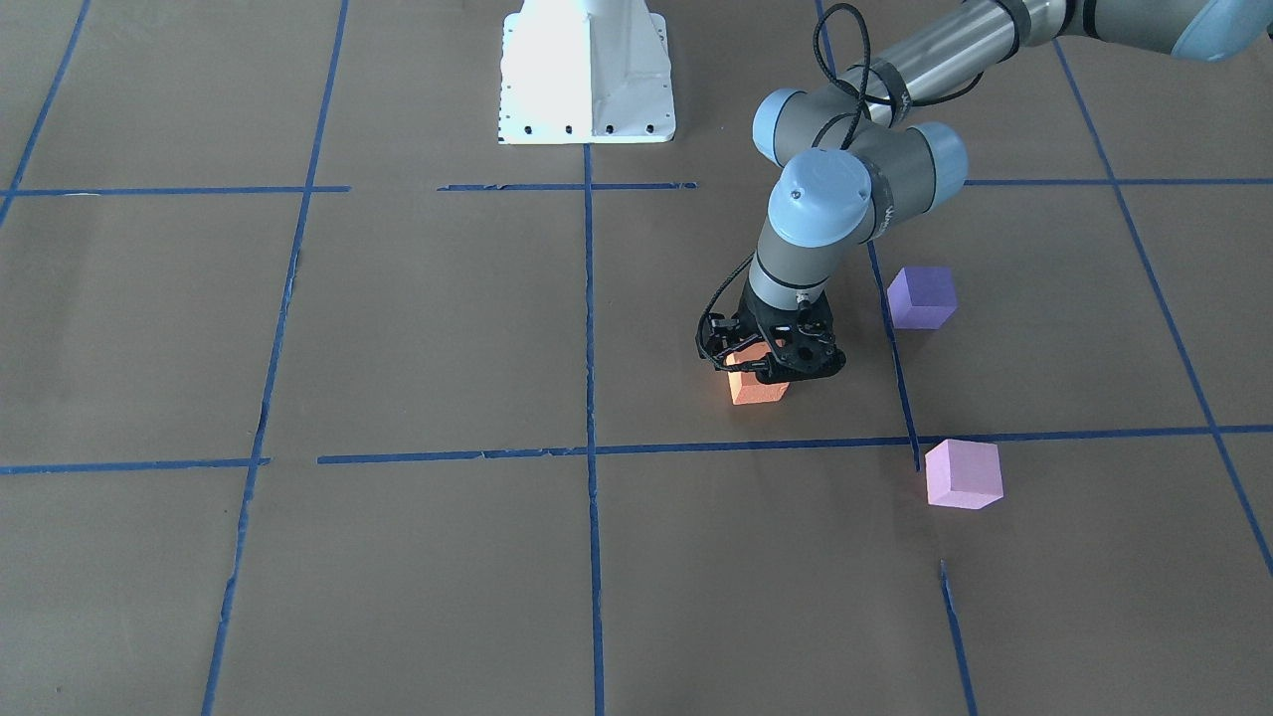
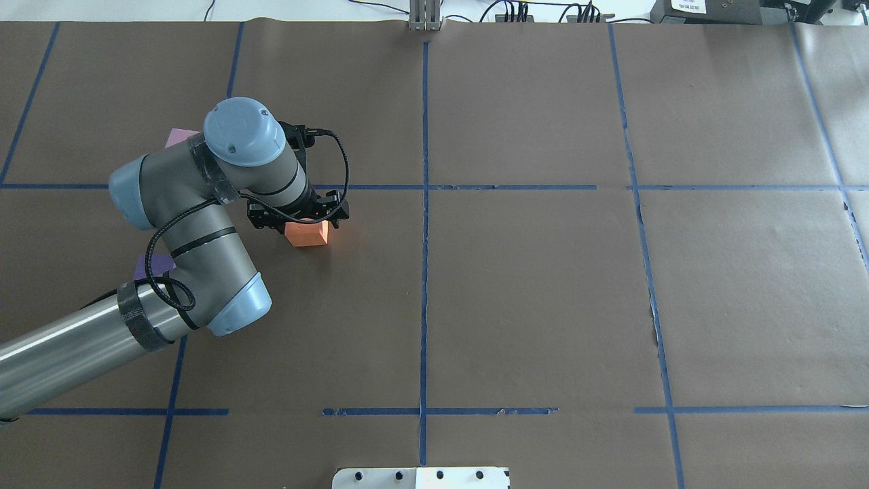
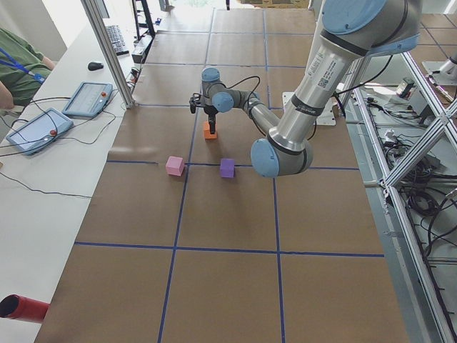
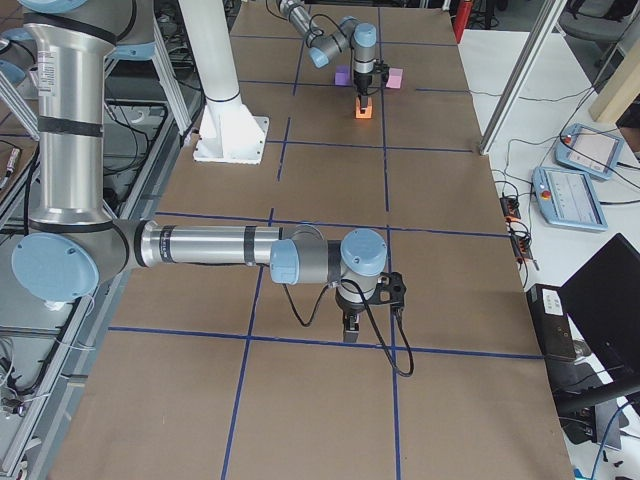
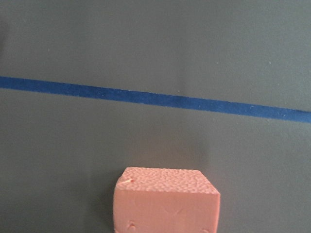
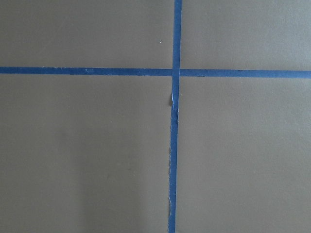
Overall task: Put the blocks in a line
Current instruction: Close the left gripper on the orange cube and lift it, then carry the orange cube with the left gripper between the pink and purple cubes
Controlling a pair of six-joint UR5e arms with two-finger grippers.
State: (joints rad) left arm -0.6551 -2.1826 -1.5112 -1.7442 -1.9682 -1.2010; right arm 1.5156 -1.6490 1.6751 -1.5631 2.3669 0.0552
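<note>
The orange block (image 1: 758, 390) rests on the brown table left of the blue centre line in the overhead view (image 2: 307, 234). My left gripper (image 1: 771, 370) stands straight down over it, its fingers on either side and wide open. The left wrist view shows the block's top (image 5: 165, 204) near a blue tape line. The violet-purple block (image 1: 922, 296) and the pale pink block (image 1: 963, 474) lie apart beside the arm, both partly hidden by the arm in the overhead view. My right gripper (image 4: 350, 328) hangs low over a tape crossing, seen only from the side; I cannot tell if it is open.
The white robot base (image 1: 587, 89) stands at the table's near edge. Blue tape lines (image 2: 425, 204) divide the brown table into squares. Tablets (image 3: 86, 98) and cables lie on the operators' bench beyond the far edge.
</note>
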